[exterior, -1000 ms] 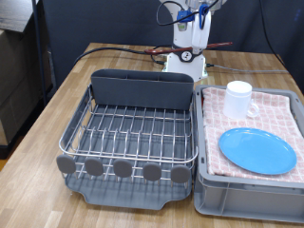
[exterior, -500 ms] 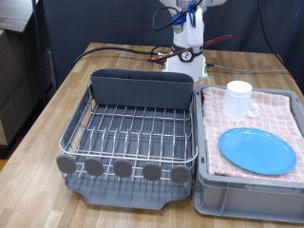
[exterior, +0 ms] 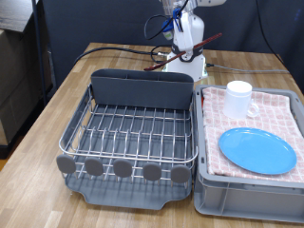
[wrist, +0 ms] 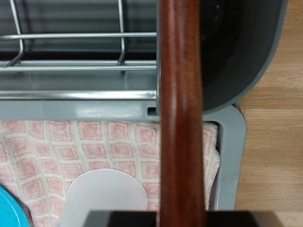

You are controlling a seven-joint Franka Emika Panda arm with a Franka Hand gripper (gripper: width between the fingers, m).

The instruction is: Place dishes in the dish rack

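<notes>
My gripper (exterior: 188, 31) hangs above the far side of the table, behind the dish rack (exterior: 133, 133), and is shut on the slim reddish-brown wooden spoon (exterior: 212, 41), which slants across it. In the wrist view the spoon (wrist: 180, 104) fills the middle, over the dark grey caddy (wrist: 241, 47) and the rack's edge. The white mug (exterior: 238, 100) and the light-blue plate (exterior: 257, 150) rest on the pink-checked cloth (exterior: 277, 109) to the exterior view's right of the rack. The rack's wire bed holds nothing.
The cloth covers a grey plastic crate (exterior: 247, 198) that touches the rack's right side. The caddy (exterior: 142, 90) stands at the rack's far end, the grey round tabs (exterior: 123, 169) and tray (exterior: 133, 197) at its near end. Cables (exterior: 123, 49) and the robot base (exterior: 187, 63) lie behind.
The gripper has moved a little to the exterior view's left with the spoon, and the spoon has tilted more steeply, its left end lower.
</notes>
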